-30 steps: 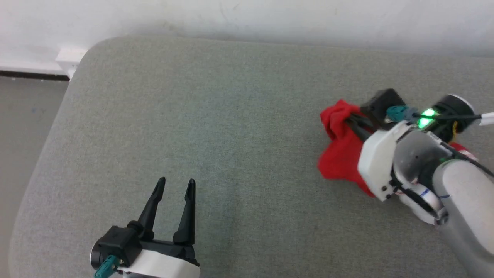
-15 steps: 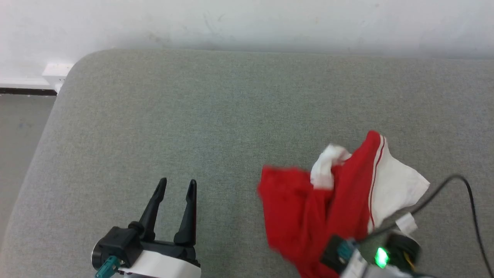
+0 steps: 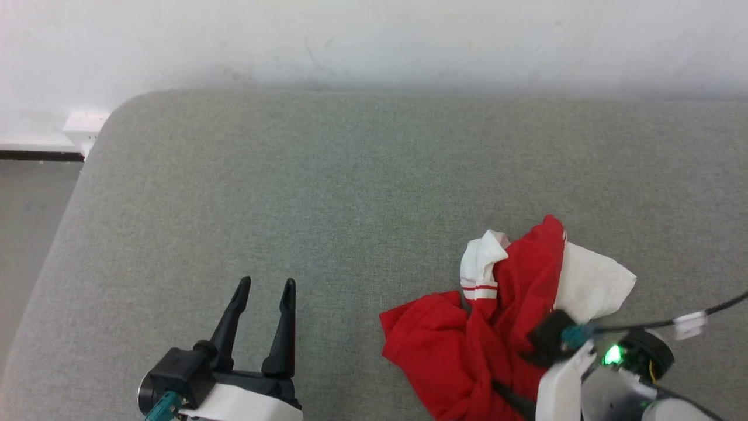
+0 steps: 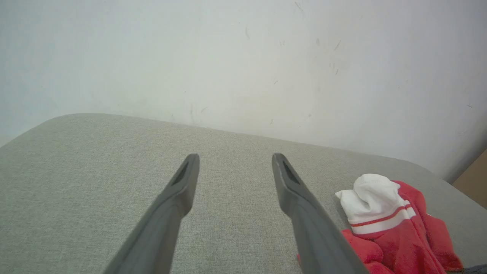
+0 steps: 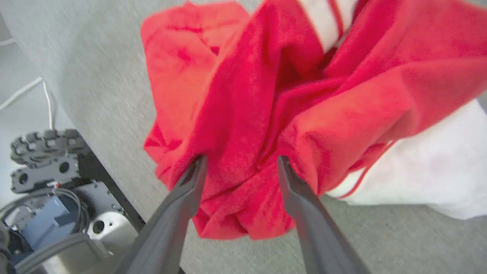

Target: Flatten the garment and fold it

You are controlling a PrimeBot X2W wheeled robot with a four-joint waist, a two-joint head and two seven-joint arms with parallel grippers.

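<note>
The garment lies crumpled in a heap at the near right of the grey surface, mostly red, with a white sleeve and a striped cuff sticking up. No print is visible. My right gripper stands open, its fingers spread with red folds of the garment bunched between and under them. My right wrist sits at the heap's near right side. My left gripper is open and holds nothing, well to the left of the garment. Its fingers point toward the wall in the left wrist view.
The grey padded surface stretches back to a white wall, with a rounded corner at the far left and floor beyond. The heap lies close to the surface's near edge. Below that edge are robot base parts. A black cable trails from the right wrist.
The right gripper dragged the garment from the far right toward the near edge, then opened its jaws. The cloth has slumped into a heap. The left gripper stayed still; the camera shifted.
</note>
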